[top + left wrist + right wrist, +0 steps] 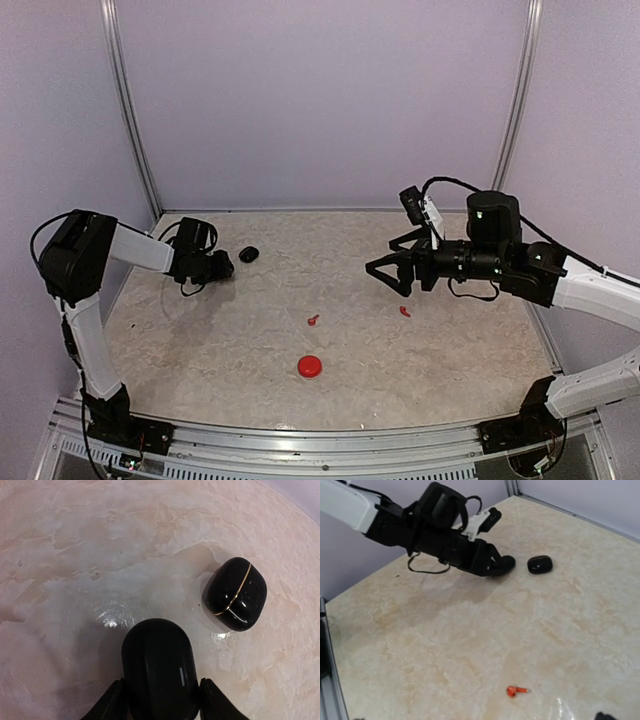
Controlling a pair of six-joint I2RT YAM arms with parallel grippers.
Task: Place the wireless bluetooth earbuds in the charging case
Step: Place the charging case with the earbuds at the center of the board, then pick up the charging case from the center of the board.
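My left gripper (162,682) is opening around a smooth black charging case (159,667) with a small pale slit on its lid; one finger is at each side. A second black case (235,594) with a gold seam lies closed on the table just ahead and to the right. Two red earbuds (313,321) (404,311) lie loose mid-table, and one red earbud (516,691) shows in the right wrist view. My right gripper (385,262) hovers open above the table, a little beyond the right-hand earbud, with nothing between its fingers.
A round red case (310,366) sits closed near the table's front edge, in the middle. The marble-patterned table (200,340) is walled by pale panels behind and at both sides. The left arm (435,530) reaches across the far left.
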